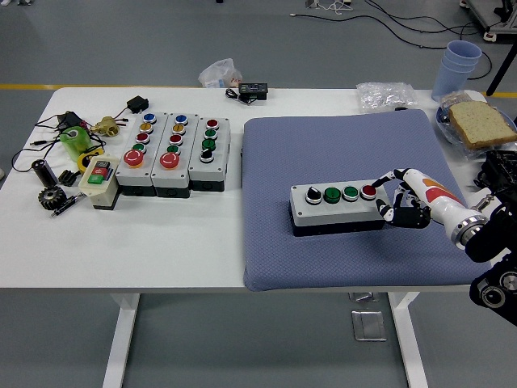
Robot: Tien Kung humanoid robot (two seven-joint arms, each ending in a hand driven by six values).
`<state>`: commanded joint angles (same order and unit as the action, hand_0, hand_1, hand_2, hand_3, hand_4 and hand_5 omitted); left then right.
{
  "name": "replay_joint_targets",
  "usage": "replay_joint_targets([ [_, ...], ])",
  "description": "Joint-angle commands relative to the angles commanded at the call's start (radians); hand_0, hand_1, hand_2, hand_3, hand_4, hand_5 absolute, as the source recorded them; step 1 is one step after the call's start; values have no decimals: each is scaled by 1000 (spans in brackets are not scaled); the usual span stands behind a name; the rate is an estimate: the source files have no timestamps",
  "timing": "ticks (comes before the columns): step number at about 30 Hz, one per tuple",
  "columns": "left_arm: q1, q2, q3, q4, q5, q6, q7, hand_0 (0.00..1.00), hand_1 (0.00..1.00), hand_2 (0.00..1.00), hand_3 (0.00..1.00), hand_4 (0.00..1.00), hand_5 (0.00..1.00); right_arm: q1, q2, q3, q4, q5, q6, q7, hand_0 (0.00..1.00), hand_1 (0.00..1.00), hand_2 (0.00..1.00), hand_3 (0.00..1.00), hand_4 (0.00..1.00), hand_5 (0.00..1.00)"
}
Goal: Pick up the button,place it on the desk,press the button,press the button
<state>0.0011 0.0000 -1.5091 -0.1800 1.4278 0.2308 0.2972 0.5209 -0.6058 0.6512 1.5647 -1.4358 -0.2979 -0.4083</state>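
Note:
A grey button box point(337, 205) with a black selector knob, two green buttons and a red button point(368, 191) lies on the blue-grey pad point(347, 145). My right hand point(397, 198) is at the box's right end. Its index finger point(383, 180) points out with the tip at the red button's right edge; whether it touches is unclear. The other fingers are curled in beside the box's end, holding nothing. The left arm is out of view.
Three more grey button boxes point(172, 150) stand side by side at the left, with a small beige switch box point(99, 179), a gear, a green tape roll and cables beyond them. Bread on a plate point(480, 125), stacked blue cups point(456, 69) and a plastic bag point(386, 95) sit at the right.

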Motion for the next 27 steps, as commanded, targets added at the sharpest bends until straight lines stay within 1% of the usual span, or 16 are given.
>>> replay_joint_targets([
  [14,-2,0,6,0,-14,0,-3,557,421,424,428,267,387,5,16,-4,-13,-22,3,-9,157,2,222,699,568,185],
  [20,-6,0,3,0,-7,-1,-1,557,421,424,429,267,387,11,37,-6,-15,-55,25,-32,158,2,221,695,567,188],
  [27,-9,0,10,0,-22,0,-5,557,421,425,429,266,388,13,44,-19,-24,-61,38,-45,158,2,221,695,567,188],
])
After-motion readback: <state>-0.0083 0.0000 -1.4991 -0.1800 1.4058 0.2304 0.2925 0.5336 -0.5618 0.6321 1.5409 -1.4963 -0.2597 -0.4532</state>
